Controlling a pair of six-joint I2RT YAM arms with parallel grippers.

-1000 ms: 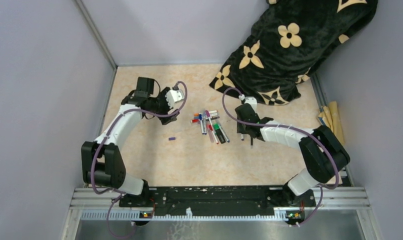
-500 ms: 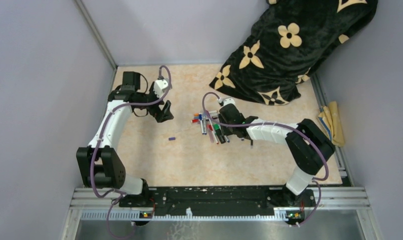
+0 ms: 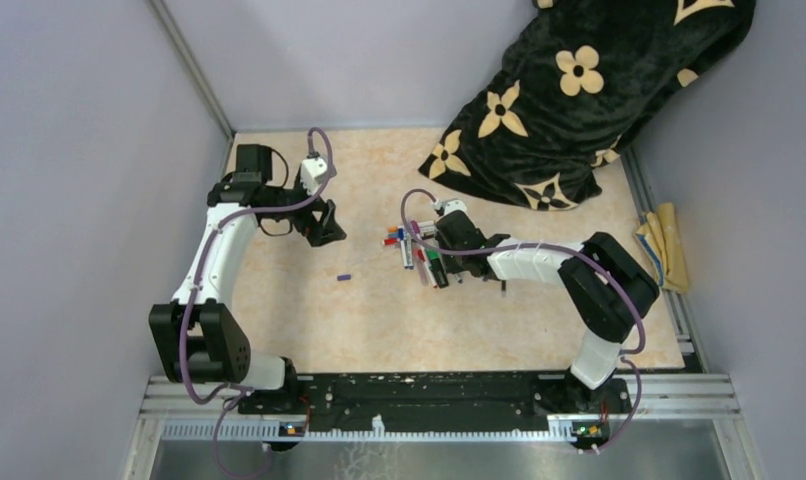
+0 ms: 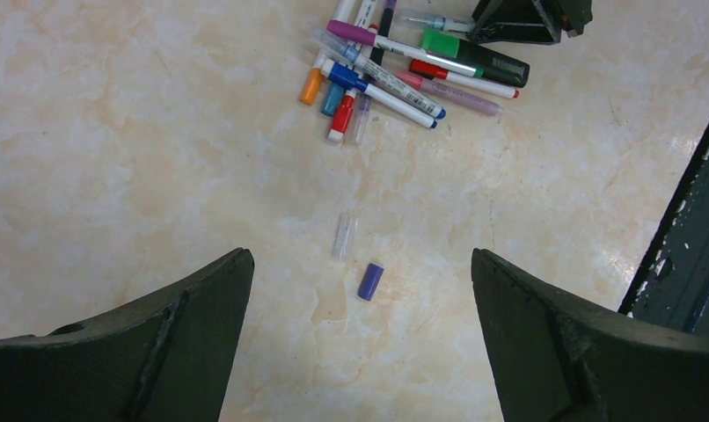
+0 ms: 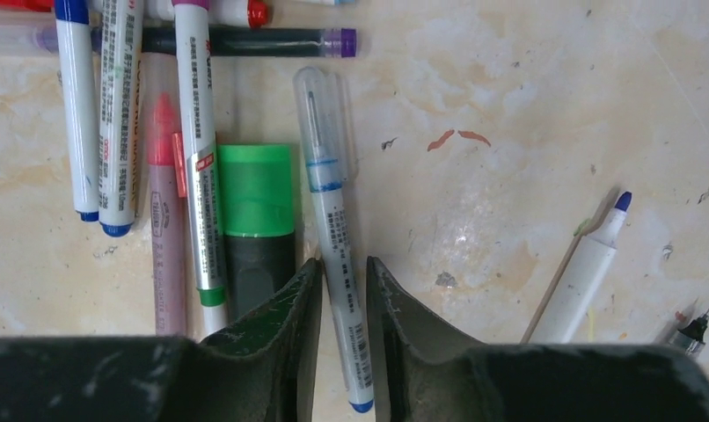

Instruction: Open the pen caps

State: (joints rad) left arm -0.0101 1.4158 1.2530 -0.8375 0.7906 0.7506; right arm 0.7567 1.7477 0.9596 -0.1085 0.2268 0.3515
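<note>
The pens (image 3: 419, 250) lie in a loose pile mid-table, seen also in the left wrist view as pens (image 4: 395, 70). My right gripper (image 5: 344, 264) is down at the pile's right edge, where the top view shows that gripper (image 3: 441, 240). Its fingers close in on both sides of a white pen (image 5: 333, 220) with a clear cap (image 5: 320, 114) and a blue end, still lying flat. My left gripper (image 4: 360, 257) hangs wide open above a loose purple pen cap (image 4: 369, 281) and a clear cap (image 4: 344, 236). The same purple cap (image 3: 344, 276) lies left of the pile.
A thick green and black marker (image 5: 257, 202) lies just left of the gripped pen. An uncapped white pen (image 5: 588, 264) with a blue tip lies to its right. A black flowered blanket (image 3: 579, 90) fills the back right corner, and yellow cloth (image 3: 664, 245) lies by the right wall.
My right gripper slid left into the pile and narrowed its jaws around the clear-capped pen. My left arm rose and its jaws opened wide.
</note>
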